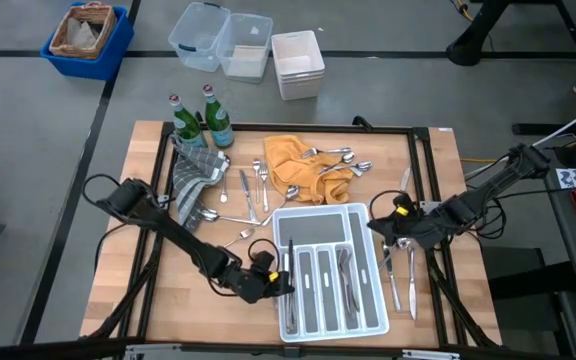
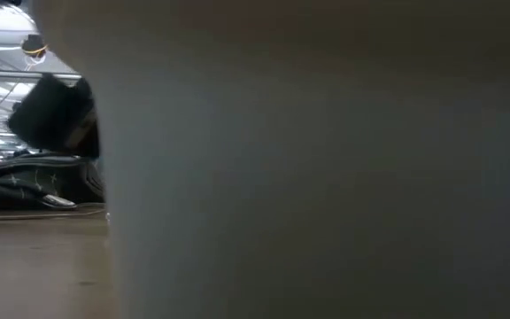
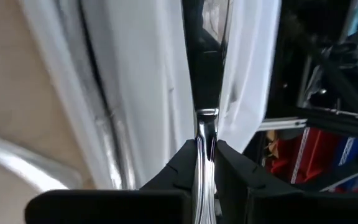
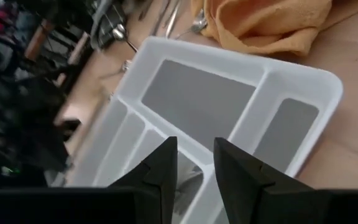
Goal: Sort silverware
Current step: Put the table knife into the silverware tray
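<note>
From above, a white compartmented tray (image 1: 333, 270) sits on the near middle of the wooden table (image 1: 148, 290), with a few pieces of silverware already lying in its long slots. The left gripper (image 1: 280, 282) is right at the tray's left edge, holding a slim knife (image 1: 290, 262) over the leftmost slot. The right gripper (image 1: 380, 224) hangs at the tray's far right corner, and some knives (image 1: 400, 275) lie on the wood just beside it. Behind the tray a yellow cloth (image 1: 298, 165) has spoons scattered on it, more forks and spoons (image 1: 251, 195) lie to its left, next to a grey checked cloth (image 1: 196, 175) and two green bottles (image 1: 203, 122)
</note>
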Motion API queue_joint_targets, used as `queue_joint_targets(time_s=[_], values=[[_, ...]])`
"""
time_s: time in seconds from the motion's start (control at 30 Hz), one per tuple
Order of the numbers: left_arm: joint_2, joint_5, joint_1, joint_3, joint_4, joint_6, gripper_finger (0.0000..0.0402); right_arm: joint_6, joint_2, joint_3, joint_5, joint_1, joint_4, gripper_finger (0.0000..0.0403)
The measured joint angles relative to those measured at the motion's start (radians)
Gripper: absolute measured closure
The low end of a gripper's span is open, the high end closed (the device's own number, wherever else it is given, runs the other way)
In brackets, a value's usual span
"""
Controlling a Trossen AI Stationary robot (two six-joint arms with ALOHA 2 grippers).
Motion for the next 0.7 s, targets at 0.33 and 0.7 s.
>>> queue_joint_targets(time_s=[0.33, 0.7], values=[[0.028, 0.032, -0.033, 0.0, -0.017, -0.025, 0.0371, 0.003, -0.127, 0.0, 0.155, 0.0, -0.023, 0.0297], [0.028, 0.066, -0.032, 0.0, -0.068, 0.022, 0.0334, 0.002, -0.161, 0.0, 0.206, 0.0, -0.025, 0.0297]])
